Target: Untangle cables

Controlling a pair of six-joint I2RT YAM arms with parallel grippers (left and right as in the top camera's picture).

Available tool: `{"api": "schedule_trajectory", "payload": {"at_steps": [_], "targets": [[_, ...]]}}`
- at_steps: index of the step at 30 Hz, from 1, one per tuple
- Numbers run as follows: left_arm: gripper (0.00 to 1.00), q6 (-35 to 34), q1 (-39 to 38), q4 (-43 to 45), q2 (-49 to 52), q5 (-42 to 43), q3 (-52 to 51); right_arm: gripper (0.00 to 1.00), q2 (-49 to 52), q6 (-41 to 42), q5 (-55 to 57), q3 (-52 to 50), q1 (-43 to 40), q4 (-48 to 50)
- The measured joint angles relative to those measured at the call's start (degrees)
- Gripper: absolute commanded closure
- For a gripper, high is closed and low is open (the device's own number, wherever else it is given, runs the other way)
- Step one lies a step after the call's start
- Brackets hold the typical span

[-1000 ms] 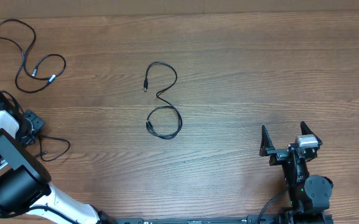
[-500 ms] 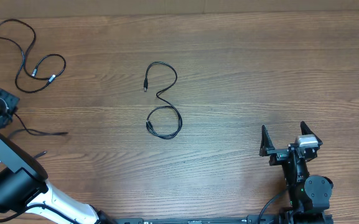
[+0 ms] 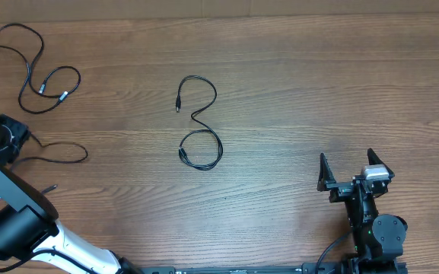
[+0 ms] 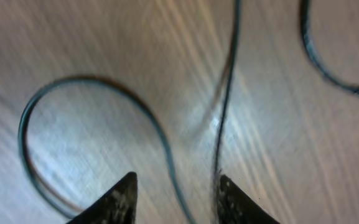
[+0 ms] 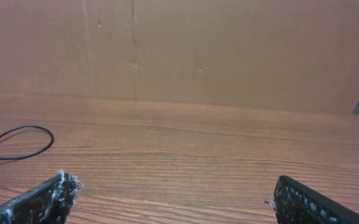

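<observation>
Three thin black cables lie apart on the wooden table. One cable [image 3: 33,72] with silver tips is at the far left back, one S-shaped cable [image 3: 200,125] is in the middle, and a third cable [image 3: 61,152] loops beside my left gripper [image 3: 15,141]. In the blurred left wrist view my left gripper [image 4: 176,193] is low over the table with its jaws apart; two strands of that cable [image 4: 226,93] run between the fingertips [image 4: 120,199]. My right gripper [image 3: 354,171] is open and empty at the front right. The middle cable's loop [image 5: 17,140] shows in the right wrist view.
The left arm's white and black body [image 3: 14,221] fills the front left corner. The right arm's base [image 3: 375,232] stands at the front right edge. A brown board wall [image 5: 229,50] rises behind the table's far edge.
My left gripper moved back along the left edge, dragging the third cable with it. That cable went from a low loop to a stretched line, and now lies in a loose loop. The right arm has not moved.
</observation>
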Motion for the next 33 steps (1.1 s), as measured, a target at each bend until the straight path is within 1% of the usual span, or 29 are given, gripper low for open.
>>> {"api": "schedule_trajectory", "payload": {"at_steps": [1, 3, 4, 7, 9, 11, 13, 16, 19, 23, 29, 30, 33], "targets": [[0.62, 0.0, 0.0, -0.7, 0.0, -0.2, 0.0, 0.00, 0.0, 0.0, 0.0, 0.0, 0.0, 0.0], [0.42, 0.0, 0.0, -2.5, 0.0, -1.0, 0.0, 0.00, 0.0, 0.0, 0.0, 0.0, 0.0, 0.0], [0.40, -0.2, 0.0, -3.5, 0.0, -1.9, 0.0, 0.00, 0.0, 0.0, 0.0, 0.0, 0.0, 0.0], [0.28, -0.2, 0.3, -6.2, 0.0, -5.1, 0.0, 0.00, 0.0, 0.0, 0.0, 0.0, 0.0, 0.0], [0.25, -0.3, 1.2, -7.4, 0.0, -6.4, 0.0, 0.00, 0.0, 0.0, 0.0, 0.0, 0.0, 0.0], [0.14, -0.8, 3.0, -8.7, 0.0, -7.0, 0.0, 0.00, 0.0, 0.0, 0.0, 0.0, 0.0, 0.0], [0.14, -1.2, 5.4, -9.7, 0.0, -7.2, 0.0, 0.00, 0.0, 0.0, 0.0, 0.0, 0.0, 0.0], [0.19, -1.2, 8.7, -11.0, 0.0, -7.2, 0.0, 0.00, 0.0, 0.0, 0.0, 0.0, 0.0, 0.0], [0.16, -1.4, 11.2, -11.5, 0.0, -7.1, -0.1, 0.00, 0.0, 0.0, 0.0, 0.0, 0.0, 0.0], [0.16, -2.5, 11.6, -9.2, 0.0, -6.7, -2.8, 0.00, 0.0, 0.0, 0.0, 0.0, 0.0, 0.0], [0.16, -2.8, 11.5, -2.2, 0.0, -5.2, -10.2, 0.00, 0.0, 0.0, 0.0, 0.0, 0.0, 0.0], [0.18, -2.8, 11.5, -1.4, 0.0, -5.0, -11.3, 0.00, 0.0, 0.0, 0.0, 0.0, 0.0, 0.0], [0.36, -3.0, 11.5, 1.5, 0.0, -4.5, -14.3, 0.00, 0.0, 0.0, 0.0, 0.0, 0.0, 0.0]]}}
